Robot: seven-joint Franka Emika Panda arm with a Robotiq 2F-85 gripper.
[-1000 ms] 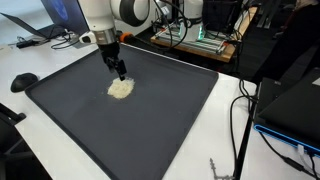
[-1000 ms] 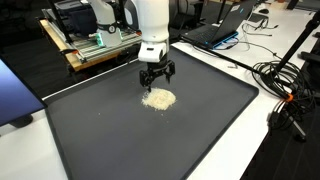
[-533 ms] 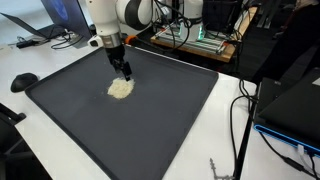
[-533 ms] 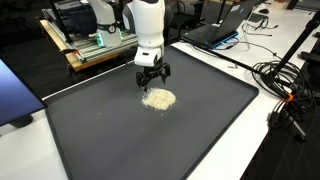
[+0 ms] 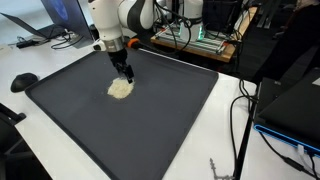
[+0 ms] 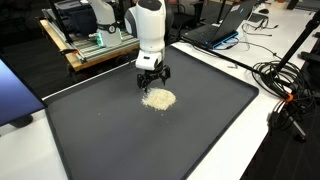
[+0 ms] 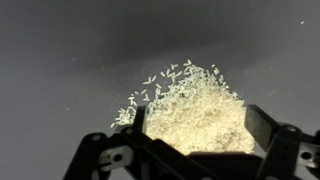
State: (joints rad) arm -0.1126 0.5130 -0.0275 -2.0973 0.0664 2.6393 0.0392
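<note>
1. In an exterior view, we see our gripper (image 6: 152, 84) in the upper centre, its jaws spread wide and holding nothing.
2. A small pile of pale grains (image 6: 159, 98) lies just below it, on a dark mat (image 6: 110, 140).

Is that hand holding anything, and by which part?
Nothing is held: the hand stands open right by a small pile of rice on the dark mat.

The white arm (image 6: 148, 28) comes down from the far edge of the dark mat (image 6: 200, 130), with its wrist pointing almost straight down in an exterior view. The gripper (image 6: 152, 84) hangs low over the mat. In the wrist view its two black fingers (image 7: 262, 125) stand wide apart, with nothing clamped between them.
</note>
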